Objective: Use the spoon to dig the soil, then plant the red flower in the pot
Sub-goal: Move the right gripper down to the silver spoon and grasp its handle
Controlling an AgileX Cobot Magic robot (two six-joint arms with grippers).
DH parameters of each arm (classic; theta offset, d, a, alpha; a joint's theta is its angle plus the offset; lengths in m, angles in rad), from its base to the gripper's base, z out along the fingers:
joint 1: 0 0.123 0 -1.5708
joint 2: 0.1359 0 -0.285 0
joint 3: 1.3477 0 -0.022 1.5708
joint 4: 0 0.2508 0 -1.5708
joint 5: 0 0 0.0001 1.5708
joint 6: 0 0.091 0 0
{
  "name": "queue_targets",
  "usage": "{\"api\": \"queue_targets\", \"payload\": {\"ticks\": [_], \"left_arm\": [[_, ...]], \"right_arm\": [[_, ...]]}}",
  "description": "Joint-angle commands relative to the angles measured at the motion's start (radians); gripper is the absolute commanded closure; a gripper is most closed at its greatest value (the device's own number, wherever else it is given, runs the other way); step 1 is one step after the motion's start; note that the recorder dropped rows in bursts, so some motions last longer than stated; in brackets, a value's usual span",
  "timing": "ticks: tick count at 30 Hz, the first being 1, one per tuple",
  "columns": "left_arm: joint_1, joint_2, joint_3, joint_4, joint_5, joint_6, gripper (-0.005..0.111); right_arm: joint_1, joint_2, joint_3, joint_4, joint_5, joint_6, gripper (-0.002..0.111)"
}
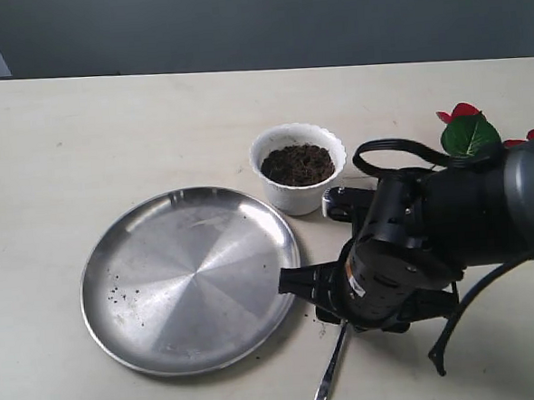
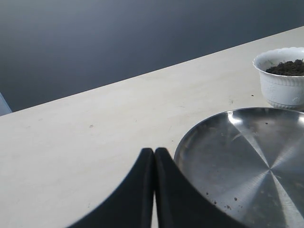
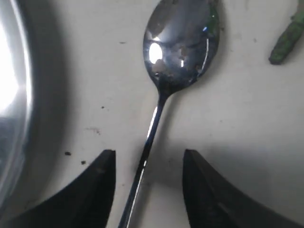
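The steel spoon [image 3: 180, 42] lies flat on the table, its handle [image 1: 331, 370] sticking out from under my right arm. My right gripper [image 3: 148, 156] is open, low over the table, one finger on each side of the handle, not touching it. The white scalloped pot [image 1: 299, 167] stands behind it, filled with dark soil [image 1: 297, 165]; the pot [image 2: 281, 78] also shows in the left wrist view. Red blooms and a green leaf of the flower [image 1: 468, 131] peek out behind the right arm; a green stem end [image 3: 286, 40] lies near the spoon bowl. My left gripper [image 2: 154, 153] is shut and empty.
A large round steel plate [image 1: 191, 277] with a few soil crumbs lies left of the spoon, its rim [image 3: 12, 95] close to my right gripper. The table's far edge meets a dark wall.
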Motion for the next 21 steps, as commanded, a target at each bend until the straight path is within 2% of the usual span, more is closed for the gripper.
{"api": "queue_targets", "payload": {"ticks": [1, 4, 11, 21], "left_arm": [[-0.005, -0.001, -0.002, -0.008, -0.013, -0.002, 0.106], [-0.005, -0.001, -0.002, -0.008, -0.013, -0.002, 0.106], [-0.005, -0.001, -0.002, -0.008, -0.013, -0.002, 0.106], [-0.005, -0.001, -0.002, -0.008, -0.013, -0.002, 0.106]], "right_arm": [[0.002, 0.037, 0.004, -0.001, -0.041, 0.008, 0.067], [0.002, 0.058, 0.004, -0.001, -0.05, 0.007, 0.074], [0.002, 0.103, 0.004, 0.001, -0.041, -0.051, 0.108], [0.002, 0.026, 0.004, 0.001, -0.006, -0.223, 0.109]]}}
